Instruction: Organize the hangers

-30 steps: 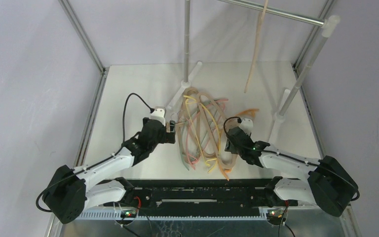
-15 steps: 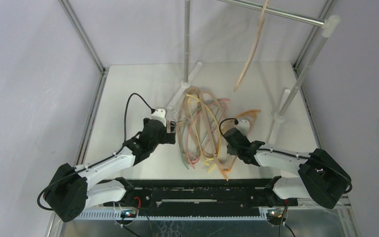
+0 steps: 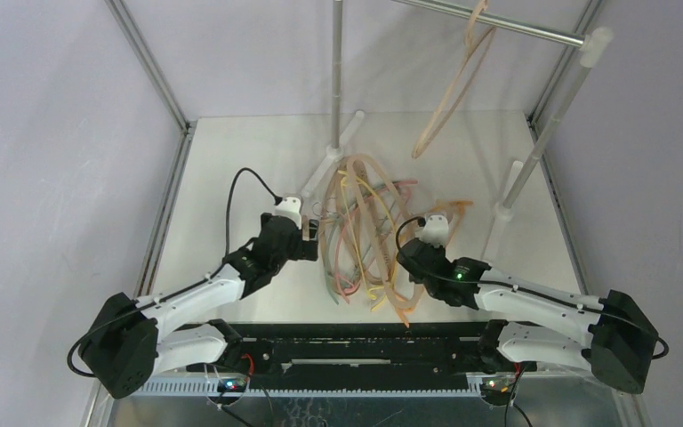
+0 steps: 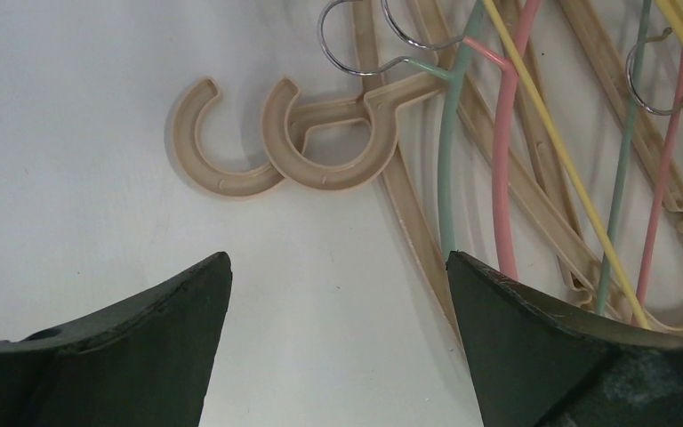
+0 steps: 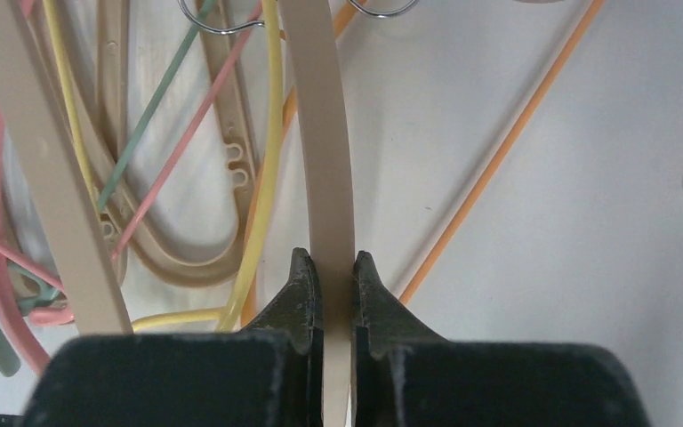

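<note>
No writing, label, brand, number or sign can be read in any of the views. The tiny moulded marks on the hooks of the beige hangers, just ahead of the left end effector, are too small to make out as characters.
</note>
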### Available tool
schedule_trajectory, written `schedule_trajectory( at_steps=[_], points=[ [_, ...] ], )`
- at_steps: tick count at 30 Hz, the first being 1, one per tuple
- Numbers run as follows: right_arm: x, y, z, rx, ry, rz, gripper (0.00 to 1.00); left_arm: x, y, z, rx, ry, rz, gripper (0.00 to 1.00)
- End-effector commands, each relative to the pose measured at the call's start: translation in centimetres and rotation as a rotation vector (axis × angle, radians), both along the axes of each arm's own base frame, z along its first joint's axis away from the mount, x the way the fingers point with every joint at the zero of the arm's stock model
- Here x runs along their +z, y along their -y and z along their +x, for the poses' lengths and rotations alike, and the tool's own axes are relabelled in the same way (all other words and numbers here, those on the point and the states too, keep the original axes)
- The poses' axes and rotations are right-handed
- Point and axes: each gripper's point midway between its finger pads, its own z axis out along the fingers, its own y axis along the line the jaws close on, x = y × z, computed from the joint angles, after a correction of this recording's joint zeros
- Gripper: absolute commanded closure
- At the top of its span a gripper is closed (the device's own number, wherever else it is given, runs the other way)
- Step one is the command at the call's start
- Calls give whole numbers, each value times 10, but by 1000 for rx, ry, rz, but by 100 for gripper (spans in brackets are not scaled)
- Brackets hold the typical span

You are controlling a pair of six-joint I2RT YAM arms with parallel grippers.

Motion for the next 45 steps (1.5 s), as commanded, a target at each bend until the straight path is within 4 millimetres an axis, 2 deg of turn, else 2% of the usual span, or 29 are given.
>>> schedule_trajectory(
  at_steps=[1, 5, 8, 13, 15, 20, 23, 26, 30, 36, 43, 45],
  points=[
    [11, 4, -2, -13, 34, -37, 100, 31, 15, 11, 1, 68, -67, 5],
    [16, 7, -8, -23, 44, -129, 100, 34, 16, 8, -3, 75, -67, 5],
    [26, 22, -14, -84, 55, -255, 100, 34, 16, 6, -2, 75, -64, 5],
    [67, 56, -18, -248, 116, -453, 100, 37, 16, 4, -7, 80, -70, 5],
    [81, 59, -15, -270, 148, -483, 100, 40, 17, 3, -12, 84, -74, 5],
    [111, 65, -8, -315, 229, -506, 100, 47, 14, -1, -17, 101, -81, 5],
    [122, 66, -6, -327, 265, -431, 100, 48, 11, -3, -11, 107, -77, 5],
    [133, 62, -3, -264, 286, -369, 100, 48, 8, -4, -5, 111, -76, 5],
    [134, 36, 1, -127, 288, -227, 100, 47, 10, -3, -5, 107, -81, 5],
    [127, 14, -1, 75, 276, -88, 100, 46, 8, -5, 1, 108, -83, 5],
    [119, 6, -14, 196, 262, -47, 100, 40, 9, -5, 5, 94, -78, 5],
    [116, 16, -14, 146, 263, -73, 100, 39, 10, -5, 2, 91, -80, 5]
  ],
)
